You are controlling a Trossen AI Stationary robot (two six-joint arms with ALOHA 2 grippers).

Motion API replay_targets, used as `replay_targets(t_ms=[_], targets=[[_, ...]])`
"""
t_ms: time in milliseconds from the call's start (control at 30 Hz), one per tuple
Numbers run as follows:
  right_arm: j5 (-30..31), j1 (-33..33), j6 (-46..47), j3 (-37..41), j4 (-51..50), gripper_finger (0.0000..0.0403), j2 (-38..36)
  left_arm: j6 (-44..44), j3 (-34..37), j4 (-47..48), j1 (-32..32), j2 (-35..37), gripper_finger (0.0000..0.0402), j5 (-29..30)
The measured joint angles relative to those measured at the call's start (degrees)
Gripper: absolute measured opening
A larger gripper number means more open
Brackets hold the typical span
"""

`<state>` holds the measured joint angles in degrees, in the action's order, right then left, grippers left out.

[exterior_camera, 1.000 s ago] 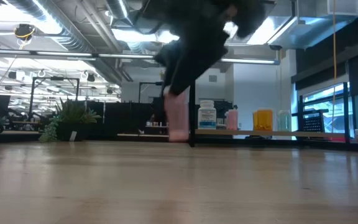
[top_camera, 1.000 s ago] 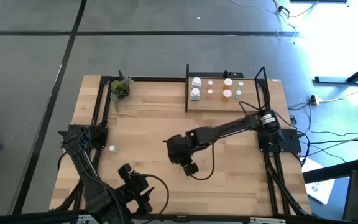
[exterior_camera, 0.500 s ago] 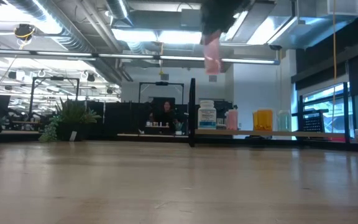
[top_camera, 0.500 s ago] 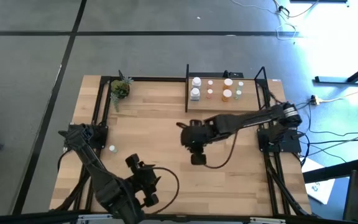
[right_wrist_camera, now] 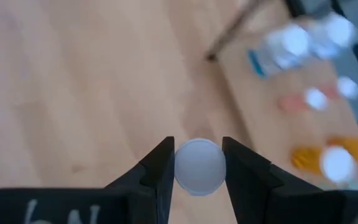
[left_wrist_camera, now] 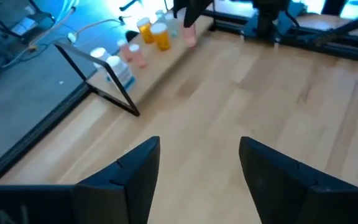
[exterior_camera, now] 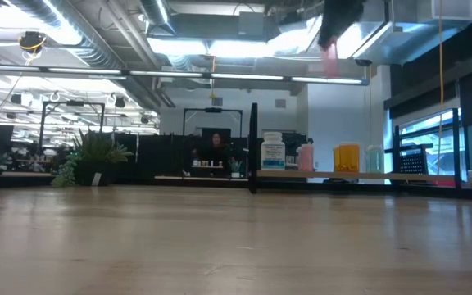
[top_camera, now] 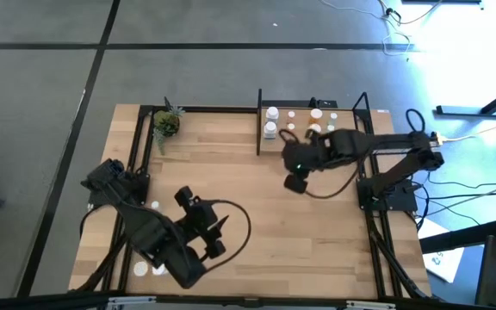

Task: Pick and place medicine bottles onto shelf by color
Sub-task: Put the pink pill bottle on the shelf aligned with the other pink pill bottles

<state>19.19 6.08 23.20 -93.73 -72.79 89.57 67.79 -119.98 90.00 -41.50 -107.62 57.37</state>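
With right gripper [right_wrist_camera: 197, 167] fingers clamped on the pink medicine bottle [right_wrist_camera: 198, 167] held high near the shelf [top_camera: 317, 140] front edge, lower upright beside the pink bottles [left_wrist_camera: 133, 54] without toppling neighbours; left gripper [left_wrist_camera: 199, 163], fingers apart and empty, over near-left tabletop [top_camera: 231, 172].

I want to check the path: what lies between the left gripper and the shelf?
In the left wrist view, only bare wooden table lies between the open left gripper and the shelf.
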Motion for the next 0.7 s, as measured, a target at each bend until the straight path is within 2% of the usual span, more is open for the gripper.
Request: replay_targets(t_ms=[100, 233, 500, 700], targets=[[0.41, -3.27, 1.06, 3.74, 0.39, 0.0121, -2.43, -1.03, -0.04, 0.02, 1.64, 0.33, 0.0214, 0.33], [-1.42, -8.33, 1.91, 11.43, 6.74, 0.0122, -5.54, -3.18, 0.02, 0.02, 3.69, 0.81, 0.0214, 0.08], [-5.65, -18.81, -5.19, 23.89, 25.47, 0.0122, -6.85, -6.15, 0.02, 0.02, 7.85, 0.77, 0.0214, 0.15], [-7.08, -25.21, -10.46, 29.2, 32.28, 0.0122, -6.79, -6.49, 0.02, 0.01, 12.21, 0.77, 0.0214, -1.31]])
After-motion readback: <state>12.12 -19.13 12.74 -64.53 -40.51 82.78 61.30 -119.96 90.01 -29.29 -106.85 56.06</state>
